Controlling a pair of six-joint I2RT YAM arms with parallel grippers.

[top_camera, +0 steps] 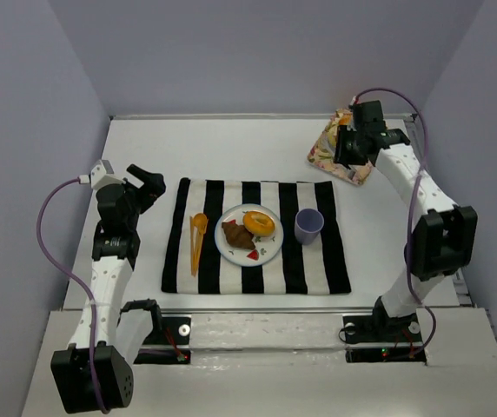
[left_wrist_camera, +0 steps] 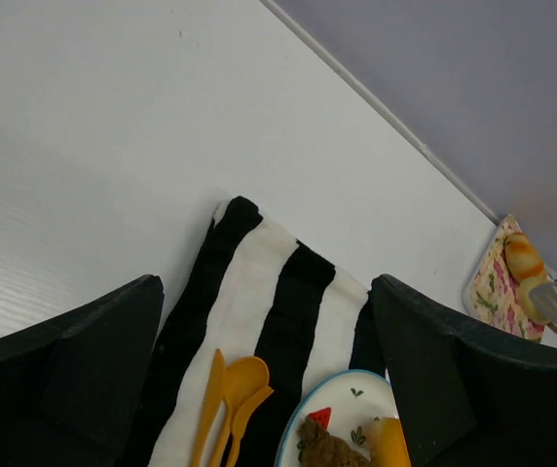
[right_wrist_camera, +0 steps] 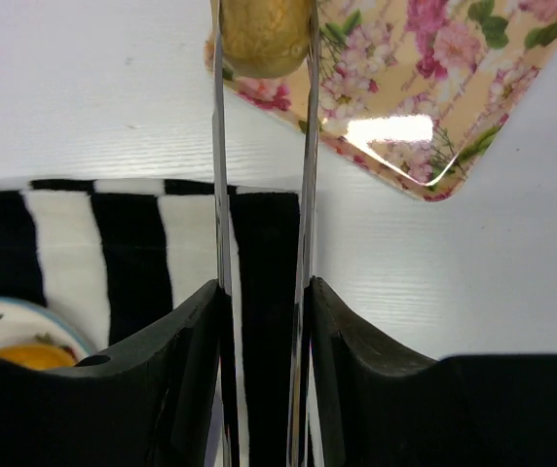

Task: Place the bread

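Well | right gripper (right_wrist_camera: 262, 311) closed tight on tongs (right_wrist_camera: 308, 195) | tongs pinched bread (right_wrist_camera: 264, 37) at floral tray (right_wrist_camera: 454, 88) edge, 1 o'clock from plate (top_camera: 223, 249) | left gripper (left_wrist_camera: 264, 292) gaped wide, empty, 9 o'clock of striped cloth (top_camera: 309, 269)

Right arm stretched to 1 o'clock, right gripper (top_camera: 354, 148) clamped on tongs holding bread (right_wrist_camera: 262, 39); left arm at 9 o'clock, left gripper (top_camera: 150, 185) jaws apart
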